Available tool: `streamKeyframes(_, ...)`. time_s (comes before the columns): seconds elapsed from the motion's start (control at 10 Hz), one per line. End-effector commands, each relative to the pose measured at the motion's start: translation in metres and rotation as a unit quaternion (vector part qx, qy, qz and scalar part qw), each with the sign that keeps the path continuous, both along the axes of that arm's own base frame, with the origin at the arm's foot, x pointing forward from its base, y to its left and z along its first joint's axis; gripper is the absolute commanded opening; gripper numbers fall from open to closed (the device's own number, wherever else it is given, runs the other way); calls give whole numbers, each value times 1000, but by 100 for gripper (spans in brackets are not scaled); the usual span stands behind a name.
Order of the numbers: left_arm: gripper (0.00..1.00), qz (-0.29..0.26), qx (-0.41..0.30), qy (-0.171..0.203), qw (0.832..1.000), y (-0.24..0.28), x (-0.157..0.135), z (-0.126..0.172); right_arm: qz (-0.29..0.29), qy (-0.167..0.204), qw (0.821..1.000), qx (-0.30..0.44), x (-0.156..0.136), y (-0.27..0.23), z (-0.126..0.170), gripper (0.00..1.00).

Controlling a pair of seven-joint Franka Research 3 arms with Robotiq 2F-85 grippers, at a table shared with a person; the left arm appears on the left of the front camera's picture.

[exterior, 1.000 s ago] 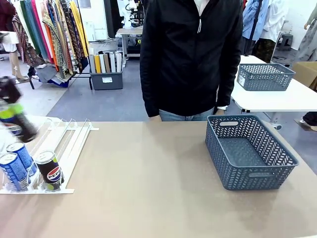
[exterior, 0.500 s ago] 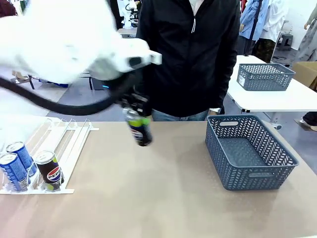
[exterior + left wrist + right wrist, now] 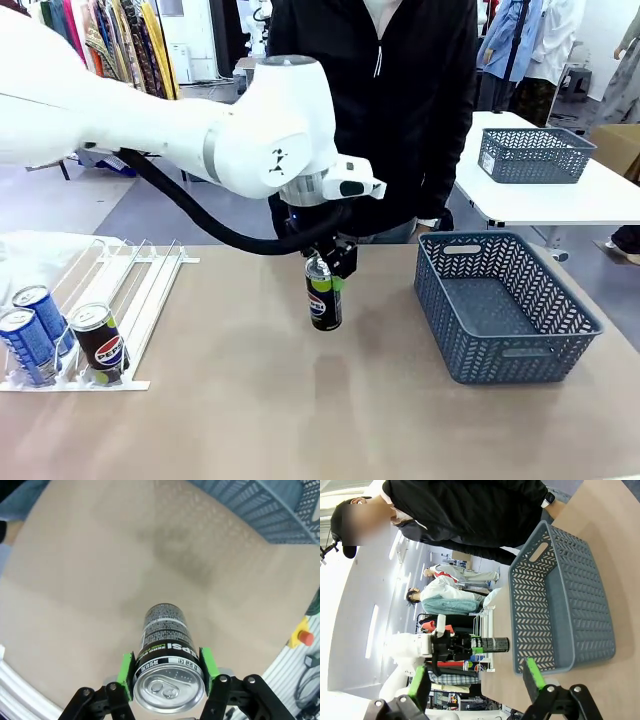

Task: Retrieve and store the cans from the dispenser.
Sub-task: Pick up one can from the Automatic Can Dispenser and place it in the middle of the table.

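Note:
My left gripper is shut on a black Pepsi can, held upright above the middle of the tan table. In the left wrist view the green pads clamp the can just below its silver top. The white dispenser lies at the table's left edge. At its front stops stand two blue cans and a black Pepsi can. My right gripper stands open with nothing between its fingers, looking across the table at the held can.
A grey-blue lattice basket sits at the table's right, also seen as the basket and the basket. A person in a black jacket stands at the far edge. Another basket rests on a white table behind.
The left arm has swung right from the dispenser side with the can in its grip, now over the table's middle. The cans left in the dispenser have not moved.

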State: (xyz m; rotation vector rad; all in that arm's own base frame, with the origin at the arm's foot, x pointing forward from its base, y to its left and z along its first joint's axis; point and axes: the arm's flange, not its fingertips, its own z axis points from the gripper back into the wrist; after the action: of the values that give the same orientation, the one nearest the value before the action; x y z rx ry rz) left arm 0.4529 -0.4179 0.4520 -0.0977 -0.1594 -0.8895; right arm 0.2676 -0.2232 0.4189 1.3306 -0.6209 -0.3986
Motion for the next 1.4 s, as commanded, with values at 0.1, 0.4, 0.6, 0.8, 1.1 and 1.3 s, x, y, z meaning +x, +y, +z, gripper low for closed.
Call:
streamKeyframes(0.1, 0, 2, 29, -11, 1000, 0, -1, 0, 4, -5, 1000, 0, -1, -2, 2, 100)
streamKeyframes(0.4, 0, 3, 39, 7, 999, 2, 1, -21, 4, -5, 1000, 0, -1, -2, 2, 100)
streamKeyframes(0.6, 0, 0, 43, 13, 999, 1, 2, -26, 4, -5, 1000, 0, -1, -2, 2, 100)
streamKeyframes(0.8, 69, 3, 41, 21, 999, 1, 4, -31, 4, -5, 1000, 0, -1, -2, 2, 100)
streamKeyframes(1.1, 100, 5, 38, 12, 999, 6, 2, -27, 4, -5, 1000, 0, -1, -2, 2, 100)
streamKeyframes(1.3, 100, 21, 12, -3, 1000, 24, -2, -2, 4, -5, 1000, 0, -1, -2, 2, 100)
